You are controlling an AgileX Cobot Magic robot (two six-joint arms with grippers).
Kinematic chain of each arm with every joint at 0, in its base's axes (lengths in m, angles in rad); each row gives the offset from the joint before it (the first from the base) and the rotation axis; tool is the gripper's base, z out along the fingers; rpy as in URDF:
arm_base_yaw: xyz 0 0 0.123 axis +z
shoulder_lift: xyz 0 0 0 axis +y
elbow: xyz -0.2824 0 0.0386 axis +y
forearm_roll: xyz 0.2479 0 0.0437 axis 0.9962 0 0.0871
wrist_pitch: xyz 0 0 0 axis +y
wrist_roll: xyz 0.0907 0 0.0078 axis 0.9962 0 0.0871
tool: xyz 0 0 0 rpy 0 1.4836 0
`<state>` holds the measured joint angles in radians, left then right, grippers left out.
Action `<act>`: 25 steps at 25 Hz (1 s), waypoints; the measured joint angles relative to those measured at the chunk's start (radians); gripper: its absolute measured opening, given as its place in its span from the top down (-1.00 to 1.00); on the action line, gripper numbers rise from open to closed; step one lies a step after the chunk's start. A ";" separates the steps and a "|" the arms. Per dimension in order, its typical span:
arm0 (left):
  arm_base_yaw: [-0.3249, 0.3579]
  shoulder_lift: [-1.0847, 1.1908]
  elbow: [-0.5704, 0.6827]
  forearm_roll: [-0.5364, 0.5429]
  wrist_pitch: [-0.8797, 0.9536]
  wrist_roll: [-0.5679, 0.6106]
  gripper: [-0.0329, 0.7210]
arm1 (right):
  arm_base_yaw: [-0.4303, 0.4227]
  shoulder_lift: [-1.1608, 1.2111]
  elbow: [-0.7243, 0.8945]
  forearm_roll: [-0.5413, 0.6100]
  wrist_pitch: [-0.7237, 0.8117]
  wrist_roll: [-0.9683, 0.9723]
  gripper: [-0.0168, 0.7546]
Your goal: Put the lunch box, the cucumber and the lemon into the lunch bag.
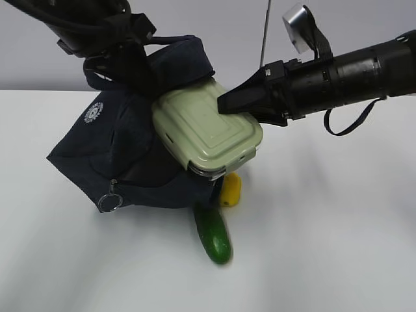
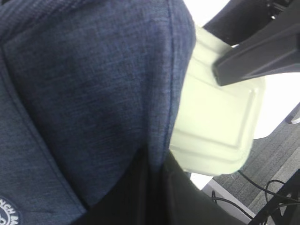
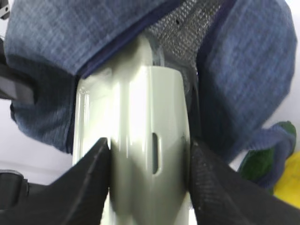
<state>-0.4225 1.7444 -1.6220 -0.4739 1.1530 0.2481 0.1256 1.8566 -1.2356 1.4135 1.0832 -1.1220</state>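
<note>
Both arms are matte black — the right arm (image 1: 351, 71) a ribbed cylinder with a silver camera (image 1: 298, 23) on top, a looping black cable (image 1: 351, 120) beneath, and a tapered black pincer (image 1: 244, 101).

White table (image 1: 338, 247), pale grey wall (image 1: 214, 26)

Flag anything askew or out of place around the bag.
The lunch bag is tipped on its side, not upright. The lunch box, clamped by the right gripper, sits only partway in its mouth. The cucumber and lemon lie partly under it.
</note>
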 joint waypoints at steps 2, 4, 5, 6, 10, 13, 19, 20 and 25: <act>0.000 0.000 0.000 -0.006 0.002 0.000 0.91 | 0.010 0.001 0.000 0.019 -0.022 -0.009 -0.03; 0.000 0.000 0.000 -0.007 0.006 0.000 0.91 | 0.019 0.001 0.000 0.029 -0.041 -0.017 -0.03; 0.000 0.000 0.000 -0.008 0.008 0.000 0.91 | 0.022 0.001 0.000 0.035 -0.048 -0.020 -0.03; 0.000 0.000 0.000 -0.010 0.008 0.000 0.91 | 0.023 0.001 0.000 0.039 -0.053 -0.022 -0.03; 0.000 0.000 0.000 -0.015 0.008 0.000 0.91 | 0.034 0.002 0.000 0.061 -0.070 -0.035 -0.03; 0.000 0.002 -0.002 -0.029 0.010 0.000 0.91 | 0.038 0.002 0.000 0.085 -0.078 -0.042 -0.03; 0.000 0.043 -0.004 -0.070 0.016 0.005 0.91 | 0.049 0.006 0.002 0.085 -0.125 -0.056 -0.03; 0.000 0.048 -0.004 -0.076 0.016 0.005 0.91 | 0.055 0.007 0.002 0.085 -0.136 -0.058 -0.03; 0.000 0.048 -0.004 -0.079 0.016 0.009 0.91 | 0.087 0.043 0.002 0.103 -0.145 -0.062 -0.03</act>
<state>-0.4225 1.7921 -1.6258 -0.5533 1.1689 0.2568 0.2126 1.9001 -1.2340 1.5170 0.9380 -1.1840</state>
